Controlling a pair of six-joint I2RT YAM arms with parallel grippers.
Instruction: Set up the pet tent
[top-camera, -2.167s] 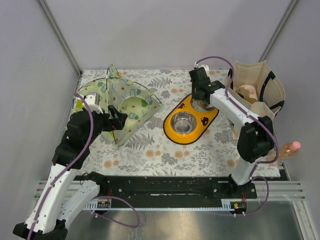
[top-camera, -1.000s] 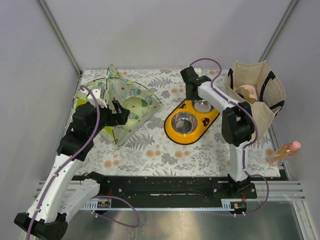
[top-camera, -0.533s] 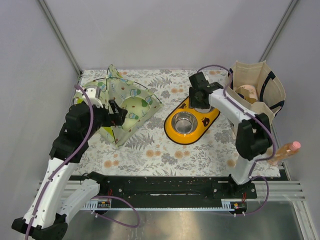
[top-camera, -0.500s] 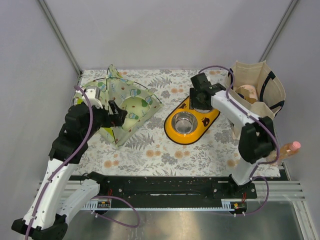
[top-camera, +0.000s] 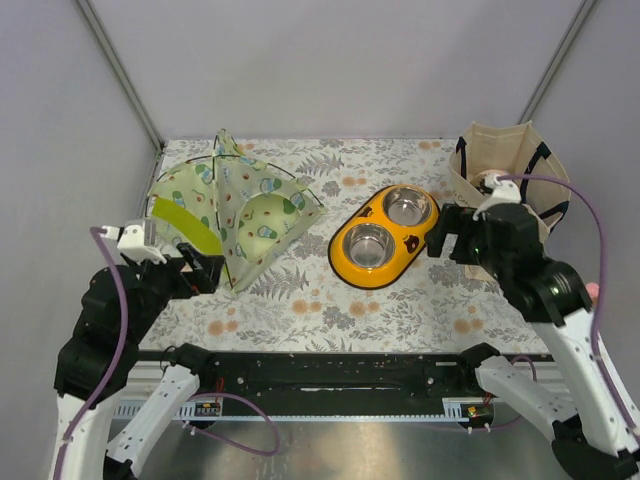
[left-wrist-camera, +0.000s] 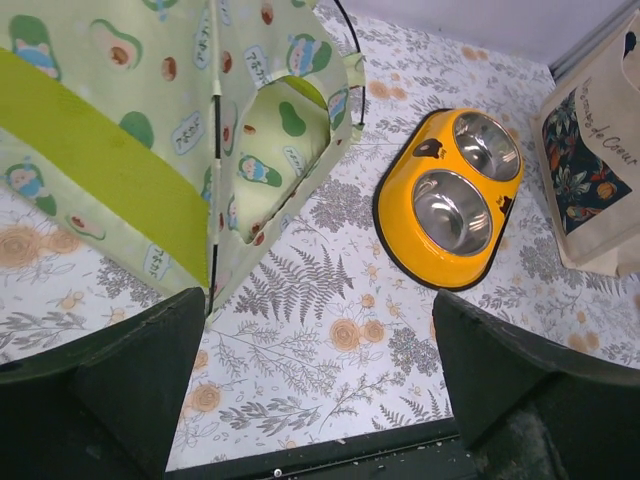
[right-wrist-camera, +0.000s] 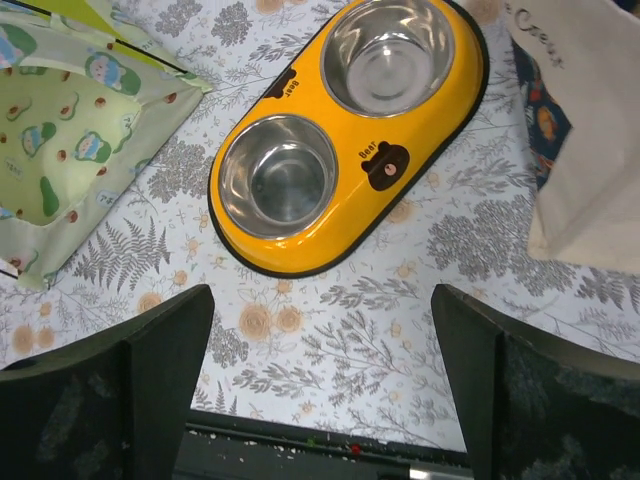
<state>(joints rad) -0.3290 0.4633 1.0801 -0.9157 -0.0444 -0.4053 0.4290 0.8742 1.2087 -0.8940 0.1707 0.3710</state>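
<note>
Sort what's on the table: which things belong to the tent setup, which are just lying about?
Job in hand:
- pale green avocado-print fabric pet tent with thin black poles, far left

Lying about:
- orange oval feeder with two steel bowls, centre
- beige canvas tote bag, far right
- floral table cloth, under everything

Free lane on the floral cloth (top-camera: 310, 290) between pet tent (top-camera: 240, 205) and orange feeder (top-camera: 384, 234), and along the near edge. Tent crowds my left; tote bag (top-camera: 505, 140) walls off my far right.
</note>
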